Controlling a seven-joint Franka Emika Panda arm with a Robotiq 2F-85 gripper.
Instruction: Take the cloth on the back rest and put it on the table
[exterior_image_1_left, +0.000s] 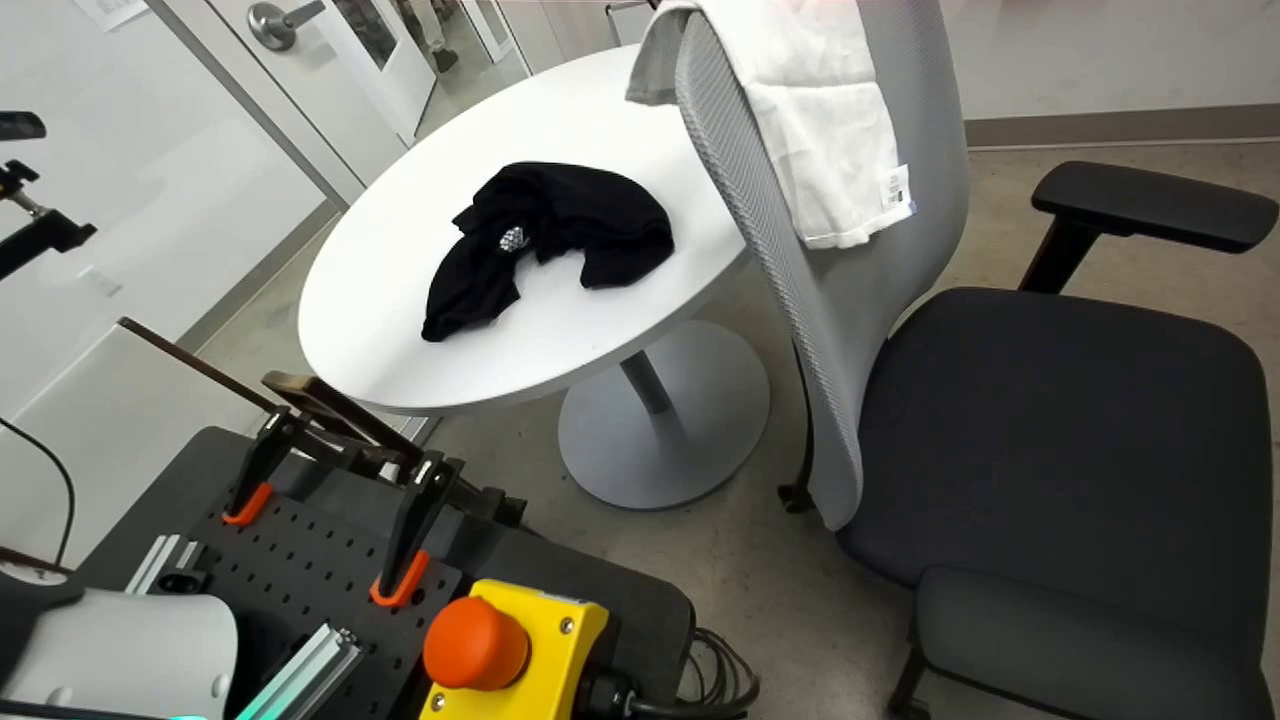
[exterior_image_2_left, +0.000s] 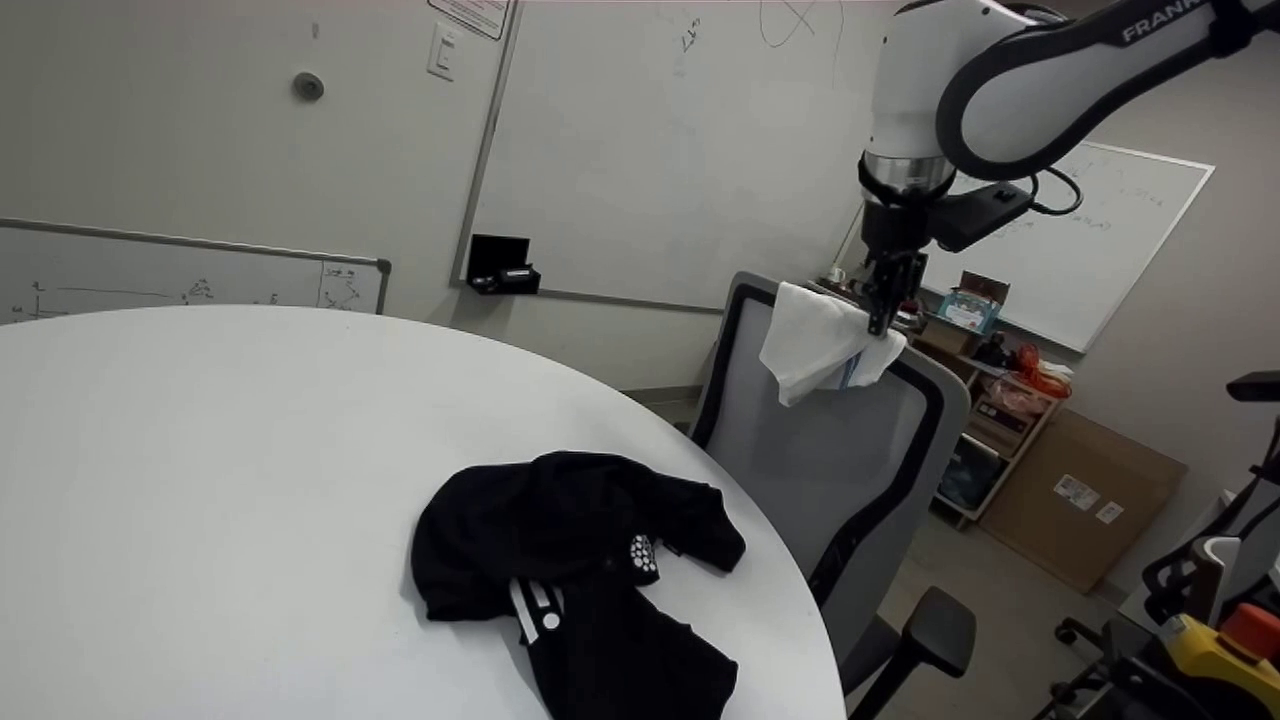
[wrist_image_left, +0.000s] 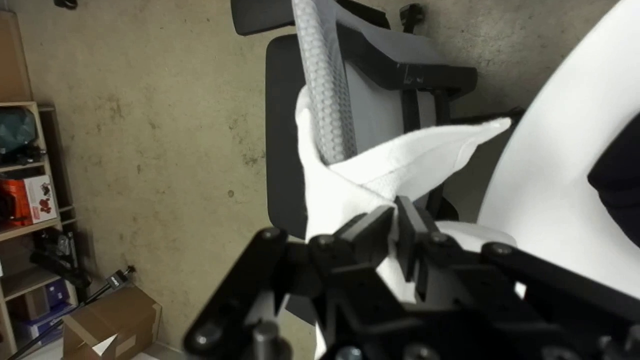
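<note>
Cloth (exterior_image_2_left: 812, 338), white, draped over backrest (exterior_image_2_left: 810, 455), pinched in tool (wrist_image_left: 396, 212); black garment (exterior_image_2_left: 560, 525) on table (exterior_image_2_left: 230, 500).

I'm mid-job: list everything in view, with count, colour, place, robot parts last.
Round pedestal table: one, white, foreground of an exterior view
Mesh-backed office chair: one, grey and black, beside the table
Crumpled fabric piece: one, black with white print, on the table
Draped fabric cloth: one, white with blue stripe, over the chair back
Boxy emergency stop: one, yellow and orange, on the black stand
Slim clamps: two, black and orange, on the stand
Rectangular whiteboards: at least three, white, background
Wooden shelf: one, tan, left in the wrist view
Robot arm: one, white and black, above the chair
Two-fingered claw: one, black, pinching the cloth
</note>
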